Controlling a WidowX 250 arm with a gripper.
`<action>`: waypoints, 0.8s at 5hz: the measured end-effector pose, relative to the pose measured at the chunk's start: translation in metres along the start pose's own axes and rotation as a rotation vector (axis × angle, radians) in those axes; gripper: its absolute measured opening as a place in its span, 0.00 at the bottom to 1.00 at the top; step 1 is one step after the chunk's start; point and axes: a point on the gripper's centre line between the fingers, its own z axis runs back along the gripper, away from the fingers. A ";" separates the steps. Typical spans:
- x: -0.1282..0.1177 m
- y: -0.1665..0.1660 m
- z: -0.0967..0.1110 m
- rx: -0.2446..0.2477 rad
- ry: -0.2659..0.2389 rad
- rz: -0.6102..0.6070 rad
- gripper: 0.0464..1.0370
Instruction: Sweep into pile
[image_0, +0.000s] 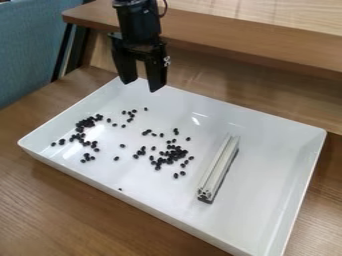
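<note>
The black gripper (141, 82) hangs over the back left part of the white tray (267, 150), open, with nothing between its fingers. Dark beans lie scattered on the tray floor: one loose cluster (170, 154) near the middle, another (83, 127) towards the left side, and single beans between and around them. To the right of the middle cluster, a silver grooved metal bar (219, 167) lies on the tray, running from back to front, apart from the gripper and the beans.
The tray stands on a brown wooden table (67, 205), its raised rim all around. Behind it runs a wooden shelf (260, 45) at a higher level. A blue-grey fabric panel (33, 45) stands at the upper left.
</note>
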 end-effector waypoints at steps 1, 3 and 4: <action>-0.003 0.001 -0.016 -0.017 0.037 0.005 0.96; 0.011 -0.048 -0.048 -0.059 0.073 -0.083 0.96; 0.010 -0.064 -0.059 -0.066 0.079 -0.053 0.96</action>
